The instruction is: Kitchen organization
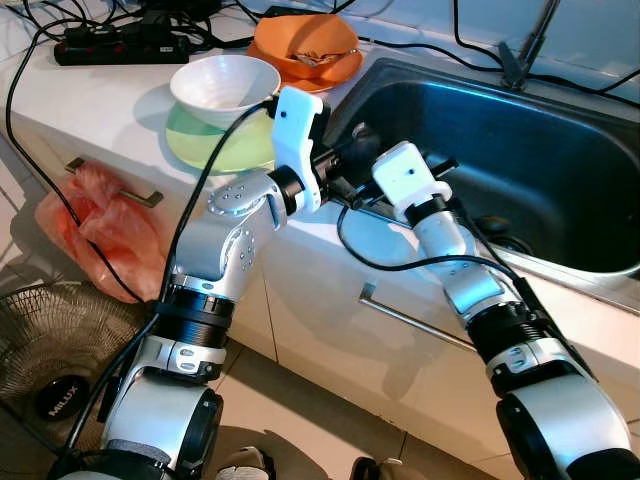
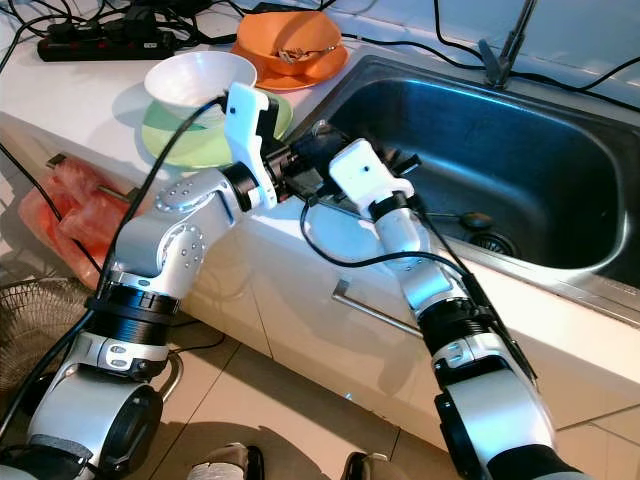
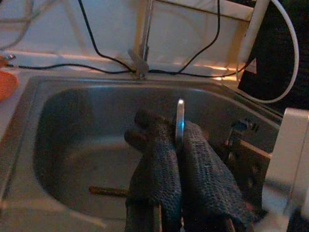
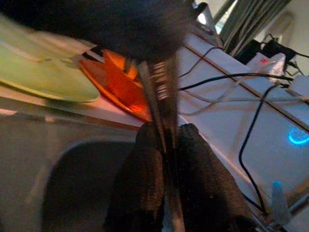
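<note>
Arms: silver metal segments, black ribbed joint rings.
Wrists: white boxy housings.
Cables: black, looping along both arms.
Left gripper [image 3: 176, 159]: black, textured, fabric-like fingers.
Right gripper [image 4: 169, 166]: same.

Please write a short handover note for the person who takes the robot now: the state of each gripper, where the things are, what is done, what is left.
Left gripper: shut on a thin metal utensil, at the near left corner of the sink.
Right gripper: shut on the same utensil, meeting the left one there; looks like a hand-to-hand pass.
On the counter: white bowl on a green plate, orange bowl behind them.
In the sink: another utensil near the drain.
Done: utensil lifted.
Left: finish the pass, put the utensil away, probably collect the other one.
</note>
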{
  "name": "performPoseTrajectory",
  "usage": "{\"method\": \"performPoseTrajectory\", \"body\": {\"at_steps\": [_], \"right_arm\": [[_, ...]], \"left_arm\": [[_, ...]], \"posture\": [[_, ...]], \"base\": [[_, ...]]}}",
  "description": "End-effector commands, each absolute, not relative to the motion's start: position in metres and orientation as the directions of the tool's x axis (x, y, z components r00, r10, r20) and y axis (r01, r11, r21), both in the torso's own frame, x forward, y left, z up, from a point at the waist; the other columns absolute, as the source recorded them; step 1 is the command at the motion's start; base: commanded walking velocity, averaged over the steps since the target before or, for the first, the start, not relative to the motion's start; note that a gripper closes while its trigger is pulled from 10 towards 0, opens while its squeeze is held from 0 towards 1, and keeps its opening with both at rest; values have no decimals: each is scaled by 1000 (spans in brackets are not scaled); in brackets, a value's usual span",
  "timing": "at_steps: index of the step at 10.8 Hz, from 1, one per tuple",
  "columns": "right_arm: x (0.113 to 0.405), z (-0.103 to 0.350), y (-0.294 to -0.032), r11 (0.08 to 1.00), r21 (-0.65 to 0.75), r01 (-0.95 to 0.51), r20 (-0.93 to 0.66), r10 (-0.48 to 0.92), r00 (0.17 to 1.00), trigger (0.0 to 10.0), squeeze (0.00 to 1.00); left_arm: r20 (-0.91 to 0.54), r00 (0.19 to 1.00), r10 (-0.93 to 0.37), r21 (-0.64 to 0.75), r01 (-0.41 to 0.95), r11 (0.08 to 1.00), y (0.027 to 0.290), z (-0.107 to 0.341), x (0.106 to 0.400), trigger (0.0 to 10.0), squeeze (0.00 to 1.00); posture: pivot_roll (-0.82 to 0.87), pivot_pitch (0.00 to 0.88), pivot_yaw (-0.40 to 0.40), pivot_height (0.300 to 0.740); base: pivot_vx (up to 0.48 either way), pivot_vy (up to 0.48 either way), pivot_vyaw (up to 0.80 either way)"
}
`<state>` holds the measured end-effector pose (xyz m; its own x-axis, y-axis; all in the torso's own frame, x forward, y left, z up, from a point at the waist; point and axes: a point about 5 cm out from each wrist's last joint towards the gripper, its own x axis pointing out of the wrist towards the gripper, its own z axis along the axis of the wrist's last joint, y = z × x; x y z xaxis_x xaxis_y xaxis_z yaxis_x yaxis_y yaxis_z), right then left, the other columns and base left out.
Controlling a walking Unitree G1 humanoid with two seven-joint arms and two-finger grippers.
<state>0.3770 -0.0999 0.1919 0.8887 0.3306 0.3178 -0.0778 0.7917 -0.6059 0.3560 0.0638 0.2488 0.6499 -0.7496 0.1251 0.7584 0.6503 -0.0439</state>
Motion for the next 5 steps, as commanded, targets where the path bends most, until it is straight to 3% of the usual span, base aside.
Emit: {"method": "performPoseTrajectory", "body": {"at_steps": [1,2,5], "right_arm": [[378,193,-102,793,-605,-74,319,326,890,0,0],[379,193,-103,792,-606,-71,318,324,891,0,0],[379,193,-103,793,-606,-67,320,320,892,0,0]], "left_arm": [[154,618,-771,-15,781,624,59,257,352,10000,0],[162,622,-766,-15,778,629,59,258,352,10000,1000],[169,623,-764,-20,777,629,61,259,352,10000,1000]], "posture": [[97,89,21,740],[97,92,21,740],[99,96,20,740]], "base": [[0,0,0],[0,0,0],[0,0,0]]}}
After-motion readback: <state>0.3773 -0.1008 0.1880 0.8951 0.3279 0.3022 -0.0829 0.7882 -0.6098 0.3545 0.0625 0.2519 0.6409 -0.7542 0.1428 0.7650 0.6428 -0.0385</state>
